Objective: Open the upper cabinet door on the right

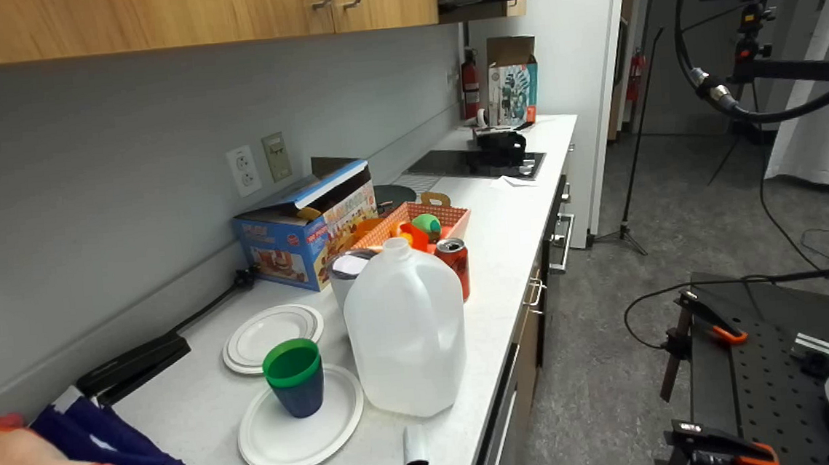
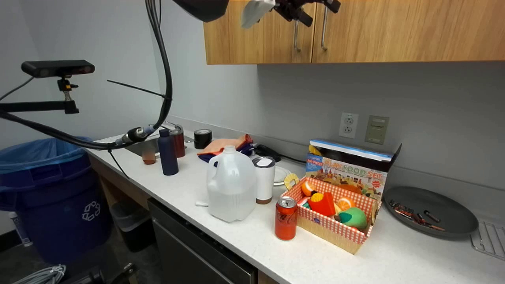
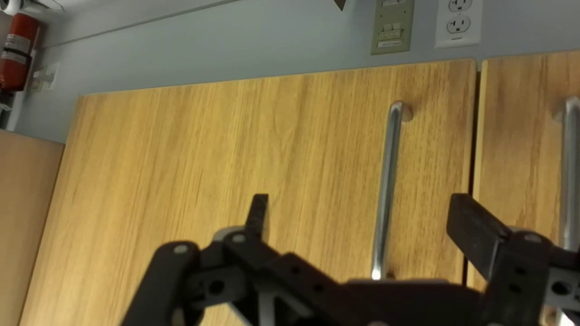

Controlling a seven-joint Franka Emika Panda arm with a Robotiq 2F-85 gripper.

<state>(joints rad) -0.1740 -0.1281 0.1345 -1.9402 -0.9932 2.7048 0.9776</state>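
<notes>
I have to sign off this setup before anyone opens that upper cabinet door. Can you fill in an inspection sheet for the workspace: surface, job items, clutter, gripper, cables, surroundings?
Surface: white counter, crowded.
Job items: right upper cabinet door looks shut; its silver handle is in place.
Clutter: plastic jug, red can, basket of play food, stacked cups on a plate.
Gripper: open; in the wrist view the handle shows between its jaws, apart from both. Depth cannot be judged.
Cables: black cable hangs in a loop in an exterior view; black cord lies on the counter. Across the door in the wrist view: nothing seen.
Surroundings: red fire extinguisher by the wall, blue recycling bin beside the counter.
</notes>
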